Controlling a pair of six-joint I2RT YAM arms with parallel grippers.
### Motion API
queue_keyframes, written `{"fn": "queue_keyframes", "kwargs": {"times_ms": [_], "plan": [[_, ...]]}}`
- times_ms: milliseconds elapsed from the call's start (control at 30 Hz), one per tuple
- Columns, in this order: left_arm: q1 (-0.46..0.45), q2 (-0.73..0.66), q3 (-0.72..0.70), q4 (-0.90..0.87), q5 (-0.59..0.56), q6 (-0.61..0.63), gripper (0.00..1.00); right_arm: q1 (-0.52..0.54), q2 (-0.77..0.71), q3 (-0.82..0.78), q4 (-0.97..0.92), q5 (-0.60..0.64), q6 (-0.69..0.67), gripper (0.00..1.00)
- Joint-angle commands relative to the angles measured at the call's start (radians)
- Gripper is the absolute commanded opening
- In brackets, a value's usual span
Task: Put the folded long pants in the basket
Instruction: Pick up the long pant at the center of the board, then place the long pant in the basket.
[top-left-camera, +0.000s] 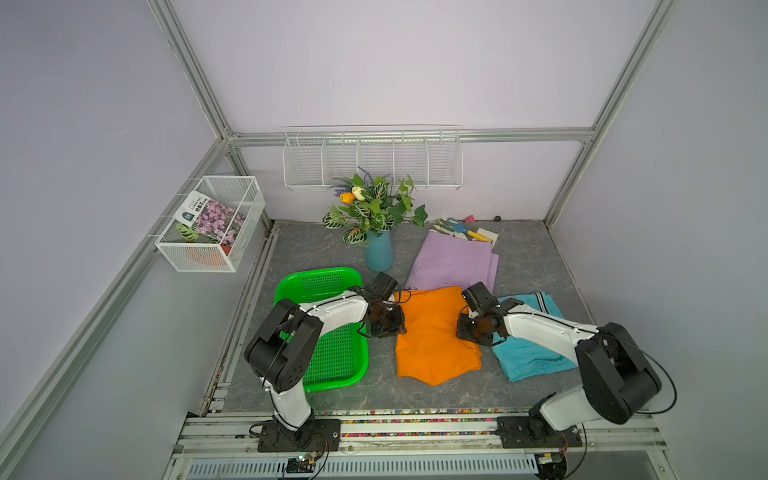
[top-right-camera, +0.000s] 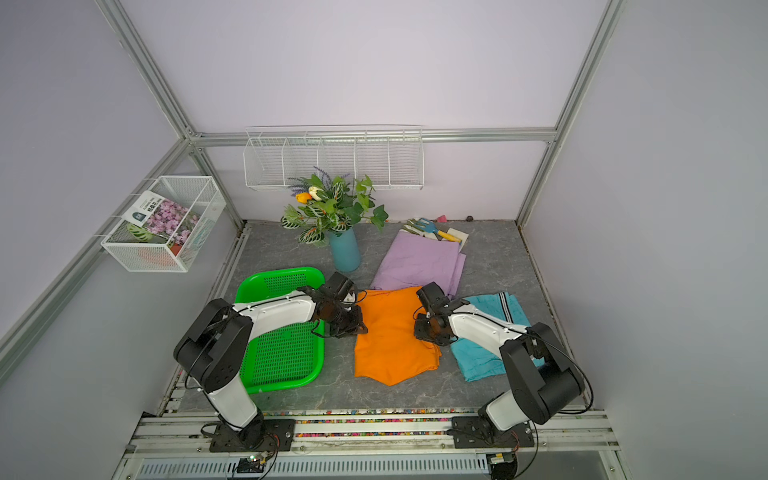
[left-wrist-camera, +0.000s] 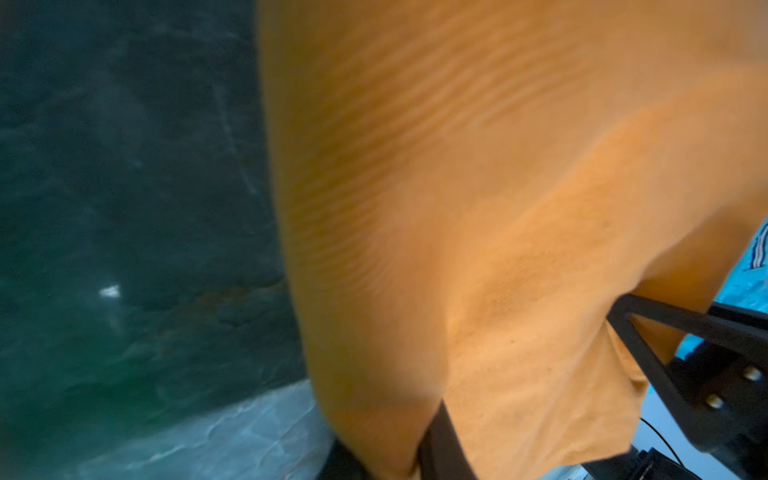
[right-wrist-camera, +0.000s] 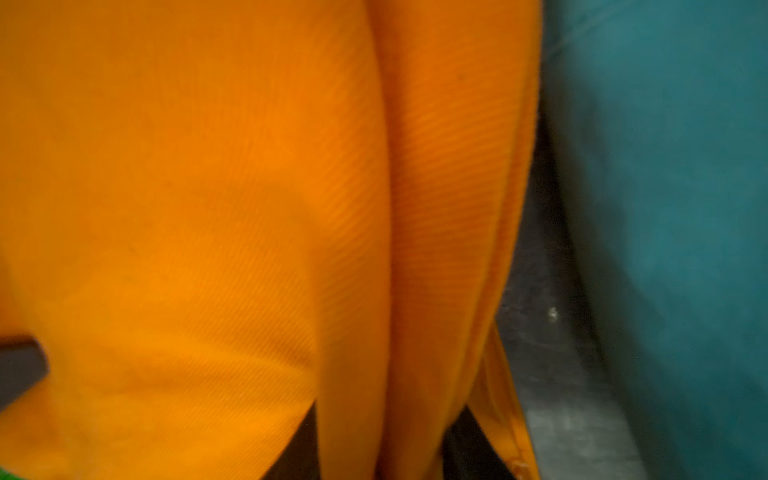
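In both top views the orange pants (top-left-camera: 432, 345) lie on the grey surface (top-left-camera: 415, 395) between the green basket (top-left-camera: 320, 275) and teal pants (top-left-camera: 536, 357), with lilac pants (top-left-camera: 453, 262) behind. The left claw (top-left-camera: 397, 328) and right claw (top-left-camera: 465, 332) sit at opposite edges.

Left wrist view: the left claw pinches orange cloth (left-wrist-camera: 457, 208).

Right wrist view: the right claw pinches an orange fold (right-wrist-camera: 415, 249).
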Motion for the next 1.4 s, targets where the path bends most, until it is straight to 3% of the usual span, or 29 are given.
{"fn": "queue_keyframes", "kwargs": {"times_ms": [0,67,267,533,1100,1367], "plan": [[-0.006,0.046,0.003,-0.027,0.022,0.011,0.0,-0.001,0.097,-0.081,0.018,0.01,0.008,0.13],[-0.007,0.04,0.006,-0.032,0.009,0.013,0.0,-0.001,0.084,-0.094,0.042,-0.001,0.006,0.0],[-0.007,-0.021,0.027,-0.043,-0.029,0.014,0.0,-0.001,0.011,-0.092,0.029,0.018,-0.009,0.0],[-0.007,-0.105,0.171,-0.067,0.022,0.011,0.0,-0.001,-0.125,0.01,-0.081,0.029,-0.073,0.0],[-0.007,-0.219,0.233,-0.095,0.087,-0.023,0.0,0.001,-0.062,0.038,0.02,-0.095,-0.065,0.0],[0.024,-0.305,0.233,-0.122,0.148,0.004,0.0,0.075,-0.047,0.116,0.041,-0.085,-0.067,0.0]]}}
